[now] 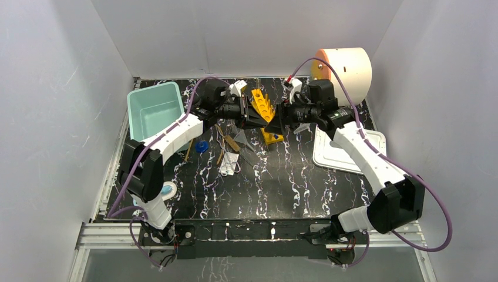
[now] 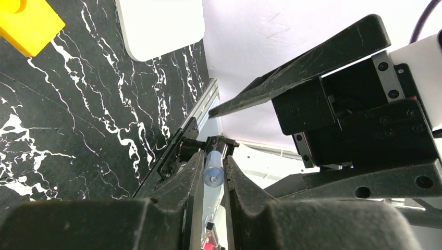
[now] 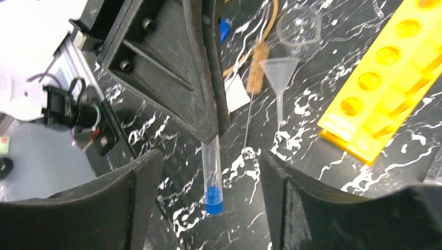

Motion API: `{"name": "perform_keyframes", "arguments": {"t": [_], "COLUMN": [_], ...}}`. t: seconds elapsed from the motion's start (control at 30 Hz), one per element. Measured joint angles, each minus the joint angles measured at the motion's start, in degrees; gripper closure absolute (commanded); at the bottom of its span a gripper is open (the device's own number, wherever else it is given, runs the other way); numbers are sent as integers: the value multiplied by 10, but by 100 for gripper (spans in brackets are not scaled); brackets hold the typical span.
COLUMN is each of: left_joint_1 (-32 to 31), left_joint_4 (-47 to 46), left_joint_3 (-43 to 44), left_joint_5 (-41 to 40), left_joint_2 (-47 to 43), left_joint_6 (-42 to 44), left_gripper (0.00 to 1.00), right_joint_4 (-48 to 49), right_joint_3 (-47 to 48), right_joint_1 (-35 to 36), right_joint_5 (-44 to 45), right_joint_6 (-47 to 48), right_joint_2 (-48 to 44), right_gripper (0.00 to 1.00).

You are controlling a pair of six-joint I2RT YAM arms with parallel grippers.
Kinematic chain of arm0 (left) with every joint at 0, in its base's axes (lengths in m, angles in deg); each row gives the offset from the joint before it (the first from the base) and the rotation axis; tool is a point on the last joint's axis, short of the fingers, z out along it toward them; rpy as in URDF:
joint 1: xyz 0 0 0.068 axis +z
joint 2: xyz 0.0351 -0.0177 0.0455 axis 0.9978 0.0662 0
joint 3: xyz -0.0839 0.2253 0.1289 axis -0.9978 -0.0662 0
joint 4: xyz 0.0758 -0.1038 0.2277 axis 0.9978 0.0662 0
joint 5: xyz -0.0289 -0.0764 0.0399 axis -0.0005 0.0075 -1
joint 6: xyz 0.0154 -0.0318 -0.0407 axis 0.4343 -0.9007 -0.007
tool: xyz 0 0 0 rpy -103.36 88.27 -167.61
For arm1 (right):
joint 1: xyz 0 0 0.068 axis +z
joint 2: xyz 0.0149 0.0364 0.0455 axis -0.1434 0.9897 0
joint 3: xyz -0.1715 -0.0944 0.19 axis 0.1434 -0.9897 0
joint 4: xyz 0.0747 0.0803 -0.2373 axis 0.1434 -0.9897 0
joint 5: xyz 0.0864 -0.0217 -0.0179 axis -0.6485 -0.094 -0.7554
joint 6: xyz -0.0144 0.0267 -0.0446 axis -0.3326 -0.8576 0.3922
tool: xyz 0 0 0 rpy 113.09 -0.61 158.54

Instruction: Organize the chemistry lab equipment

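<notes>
Black white-veined worktop (image 1: 282,182), white walls (image 1: 235,35); teal bin (image 1: 154,108) at 10 o'clock; left tool (image 2: 215,156) pinches blue-capped tube (image 3: 212,172); right tool (image 1: 277,125) spread.

Teal bin (image 1: 154,108) and perhaps a white lid (image 1: 332,155) sit on the table (image 1: 293,182).

Both arms reach out from the near edge and meet nose to nose over the far middle of the surface. The left arm (image 1: 170,138) folds up along the left edge, then its forearm runs off to the right. The right arm (image 1: 364,153) pretty much mirrors that from the right edge. The left pincer (image 2: 213,165) is clamped on a clear tube with a blue cap (image 3: 212,161), which pokes out past its tips. The right pincer (image 3: 206,179) is spread wide, fingers (image 3: 130,200) on either side of the capped end, not touching it.
</notes>
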Motion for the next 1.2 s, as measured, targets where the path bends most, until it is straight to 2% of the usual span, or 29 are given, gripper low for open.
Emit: {"name": "perform_keyframes", "arguments": {"t": [0.1, 0.3, 0.43, 0.6, 0.83, 1.03, 1.2], "left_joint_1": [7, 43, 55, 55, 55, 58, 61], "left_joint_4": [-1, -58, -118, -187, -240, -265, -275], "left_joint_3": [1, 1, 1, -15, -33, -42, -47], "left_joint_5": [-12, -50, -77, -91, -93, -93, -90], "left_joint_2": [-9, -42, -61, -62, -54, -53, -53], "left_joint_6": [-17, -100, -172, -252, -318, -342, -352], "left_gripper": [100, 100, 100, 100, 100, 100, 100], "right_joint_4": [61, 225, 304, 383, 452, 466, 458], "right_joint_3": [-30, -102, -141, -156, -160, -162, -162], "right_joint_1": [0, 0, 0, 0, 1, 1, 1], "right_joint_5": [33, 118, 159, 183, 193, 199, 199], "right_joint_6": [-75, -355, -521, -658, -763, -792, -793], "right_joint_2": [-30, -80, -88, -85, -66, -65, -65], "right_gripper": [19, 21, 29, 37, 55, 66, 80]}}
